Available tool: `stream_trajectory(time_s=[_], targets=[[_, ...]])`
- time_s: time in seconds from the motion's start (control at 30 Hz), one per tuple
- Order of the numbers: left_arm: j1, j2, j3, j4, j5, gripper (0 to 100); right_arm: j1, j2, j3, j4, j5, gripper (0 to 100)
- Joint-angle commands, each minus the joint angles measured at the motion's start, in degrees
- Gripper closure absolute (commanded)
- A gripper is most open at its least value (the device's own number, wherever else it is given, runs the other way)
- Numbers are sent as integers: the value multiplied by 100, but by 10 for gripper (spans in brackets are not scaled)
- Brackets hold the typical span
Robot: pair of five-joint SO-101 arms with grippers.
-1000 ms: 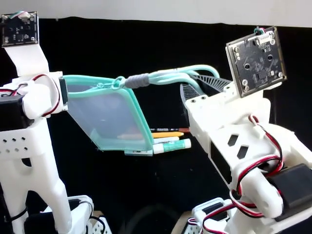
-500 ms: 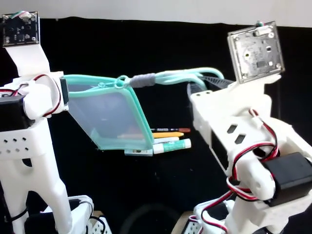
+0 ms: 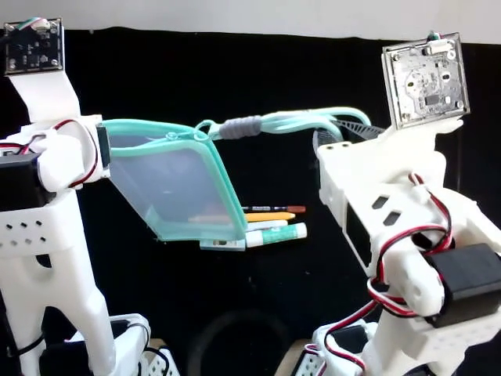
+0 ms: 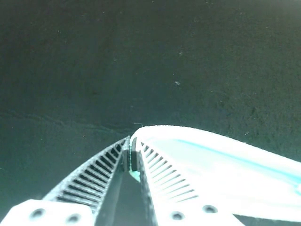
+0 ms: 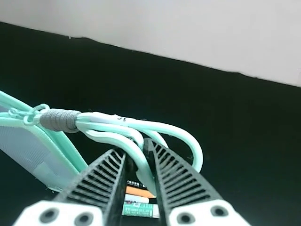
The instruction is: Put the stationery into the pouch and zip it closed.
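Observation:
A translucent pouch [image 3: 176,188] with a mint rim hangs tilted above the black table. My left gripper [image 3: 103,150] is shut on its left edge, and the left wrist view has the jaws [image 4: 130,153] pressed on the pale pouch [image 4: 211,160]. A mint cord loop [image 3: 301,121] with a grey wrap [image 3: 239,127] runs from the zip pull to my right gripper [image 3: 350,127], which is shut on it. In the right wrist view the cord loop [image 5: 141,129] passes between the fingers of my right gripper [image 5: 137,162]. Pens, a pencil and a glue stick [image 3: 270,223] lie on the table under the pouch.
The black table cloth [image 3: 258,78] ends at a pale wall [image 5: 188,33] behind. Both arm bases [image 3: 47,258] stand at the near edge, with cables [image 3: 407,266] on the right one.
My right arm has swung right and upright, drawing the cord loop and its grey wrap to the right along the pouch's top. The left arm and pouch have stayed put.

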Motion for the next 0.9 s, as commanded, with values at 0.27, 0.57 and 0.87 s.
stream_trajectory(time_s=[0.27,0.57,0.87], targets=[[-66,-48,-22,-79,79,994,136,-101,2009,31,-18,789],[268,-57,-435,-97,308,994,163,-92,3670,13,870,789],[426,-40,-971,-88,457,994,163,-92,4576,13,1248,789]])
